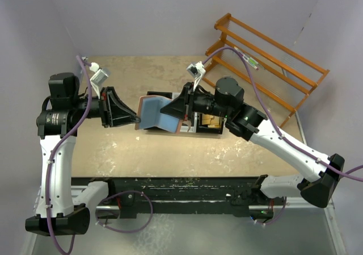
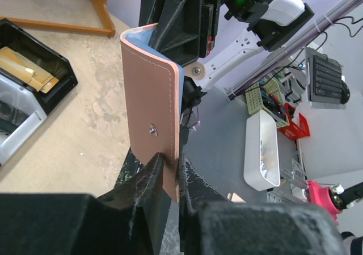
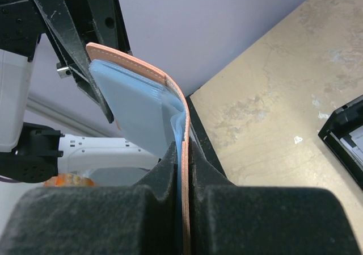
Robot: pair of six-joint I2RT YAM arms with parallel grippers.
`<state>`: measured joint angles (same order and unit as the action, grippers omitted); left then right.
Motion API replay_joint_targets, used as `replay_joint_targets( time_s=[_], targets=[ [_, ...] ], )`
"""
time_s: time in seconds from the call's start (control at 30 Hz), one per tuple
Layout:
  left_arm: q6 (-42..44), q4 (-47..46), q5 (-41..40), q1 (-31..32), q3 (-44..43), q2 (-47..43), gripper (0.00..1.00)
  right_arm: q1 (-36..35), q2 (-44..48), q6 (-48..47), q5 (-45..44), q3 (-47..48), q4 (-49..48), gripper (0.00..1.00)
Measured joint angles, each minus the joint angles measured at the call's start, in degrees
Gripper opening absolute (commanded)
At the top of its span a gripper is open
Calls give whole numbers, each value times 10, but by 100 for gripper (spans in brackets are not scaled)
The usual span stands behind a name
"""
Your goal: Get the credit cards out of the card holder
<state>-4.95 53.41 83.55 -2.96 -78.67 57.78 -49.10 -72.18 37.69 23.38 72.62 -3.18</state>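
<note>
The left gripper (image 1: 135, 118) is slightly open around the left flap of the flat reddish-brown bifold card holder with light blue lining (image 1: 153, 114). The holder is suspended above the tan counter (image 1: 187, 153), its long axis running from gripper to gripper. The right gripper (image 1: 174, 112) is clamped tight on the right flap. No credit cards are distinguishable.

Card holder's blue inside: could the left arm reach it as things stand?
Probably not: the left jaws are closing around one flap of the card holder, the right jaws are pinching the other; neither is free.
</note>
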Motion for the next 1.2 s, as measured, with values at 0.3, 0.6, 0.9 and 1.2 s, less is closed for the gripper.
replay_joint_targets(
  time_s=[0.3,0.6,0.9,1.2],
  targets=[
    [-16,-11,-46,0,0,0,19,3,0,-4,1,-1,0,0],
    [-37,-25,-102,0,0,0,40,4,1,7,6,-11,-17,0],
    [-41,-29,-120,0,0,-1,43,3,1,24,17,-19,-42,0],
    [-45,-30,-126,0,0,-3,43,1,-1,29,21,-19,-53,0]
  ],
)
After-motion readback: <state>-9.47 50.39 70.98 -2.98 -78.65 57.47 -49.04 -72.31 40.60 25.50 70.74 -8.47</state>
